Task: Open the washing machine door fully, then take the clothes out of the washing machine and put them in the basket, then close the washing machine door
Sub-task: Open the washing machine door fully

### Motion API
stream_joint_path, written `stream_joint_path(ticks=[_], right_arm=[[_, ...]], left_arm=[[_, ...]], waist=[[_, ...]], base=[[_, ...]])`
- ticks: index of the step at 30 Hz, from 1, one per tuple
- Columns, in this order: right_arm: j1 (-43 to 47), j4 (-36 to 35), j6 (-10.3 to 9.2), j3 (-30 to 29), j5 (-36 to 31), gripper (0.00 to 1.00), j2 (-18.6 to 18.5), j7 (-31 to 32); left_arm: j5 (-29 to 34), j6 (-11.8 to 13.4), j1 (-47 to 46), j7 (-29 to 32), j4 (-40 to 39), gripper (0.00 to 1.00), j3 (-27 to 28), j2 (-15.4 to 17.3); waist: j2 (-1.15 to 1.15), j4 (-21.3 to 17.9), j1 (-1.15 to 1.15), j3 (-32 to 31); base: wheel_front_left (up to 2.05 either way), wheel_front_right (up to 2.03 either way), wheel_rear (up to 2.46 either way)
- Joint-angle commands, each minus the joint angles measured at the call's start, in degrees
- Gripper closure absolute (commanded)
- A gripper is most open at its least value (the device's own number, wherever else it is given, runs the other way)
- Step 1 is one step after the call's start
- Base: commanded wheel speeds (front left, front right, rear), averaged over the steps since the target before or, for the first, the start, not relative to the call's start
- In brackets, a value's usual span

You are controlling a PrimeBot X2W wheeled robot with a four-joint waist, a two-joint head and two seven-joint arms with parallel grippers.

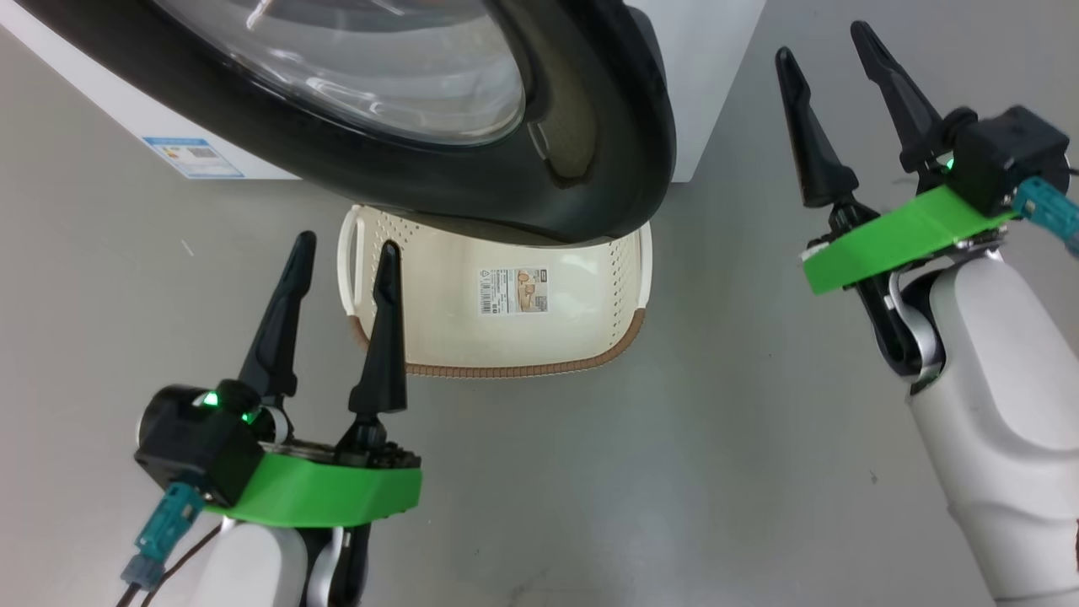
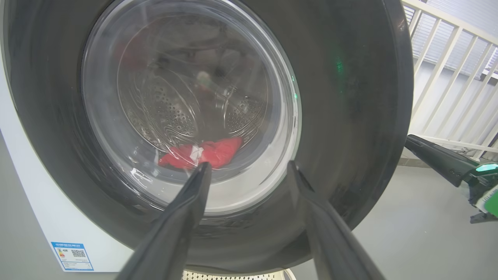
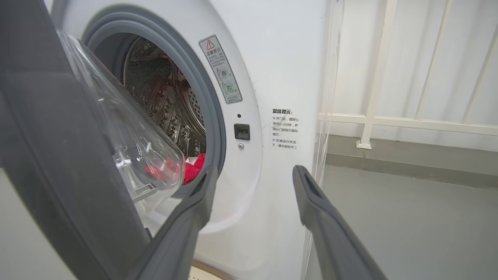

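The washing machine door [image 1: 582,126] stands partly open, its black frame and glass bowl [image 2: 186,105] hanging over the basket [image 1: 582,337]. Red clothes [image 3: 193,167] lie low in the drum, also seen through the glass as red clothes [image 2: 210,153]. The white washing machine [image 3: 280,77] shows its grey gasket [image 3: 212,97]. My left gripper [image 1: 344,244] is open, low at the left beside the basket's left end, facing the door front [image 2: 350,97]. My right gripper [image 1: 824,40] is open at the right, apart from the door's edge [image 3: 46,155], holding nothing.
The basket sits on the grey floor [image 1: 674,472] right under the door, a sticker [image 1: 512,291] on its floor. A white railing [image 3: 408,120] runs behind the machine at the right. A blue label [image 1: 194,158] marks the machine's lower front.
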Motion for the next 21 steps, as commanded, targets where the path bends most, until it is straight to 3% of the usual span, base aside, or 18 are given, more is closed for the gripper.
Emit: stream_joint_path(ticks=[1, 10, 21], right_arm=[[2.1, -2.5, 0.34, -0.6, -2.3, 0.00, 1.4, -0.8], [12.4, -9.9, 0.34, -6.4, -7.7, 0.00, 5.4, -1.5], [21.3, -17.5, 0.34, -6.4, -11.1, 0.00, 6.5, -1.6]], left_arm=[[0.7, 0.1, 0.2, -0.4, -1.7, 0.00, 2.1, 0.9], [0.2, 1.0, 0.7, -0.4, -1.6, 0.00, 2.6, 0.9], [0.9, 1.4, 1.4, -0.4, -2.2, 0.00, 2.7, 0.9]], waist=[[0.00, -0.1, 0.00, 0.0], [0.00, -0.3, 0.00, -0.6], [0.00, -1.4, 0.00, -0.6]], base=[[0.00, 0.00, 0.00], [0.00, 0.00, 0.00], [0.00, 0.00, 0.00]])
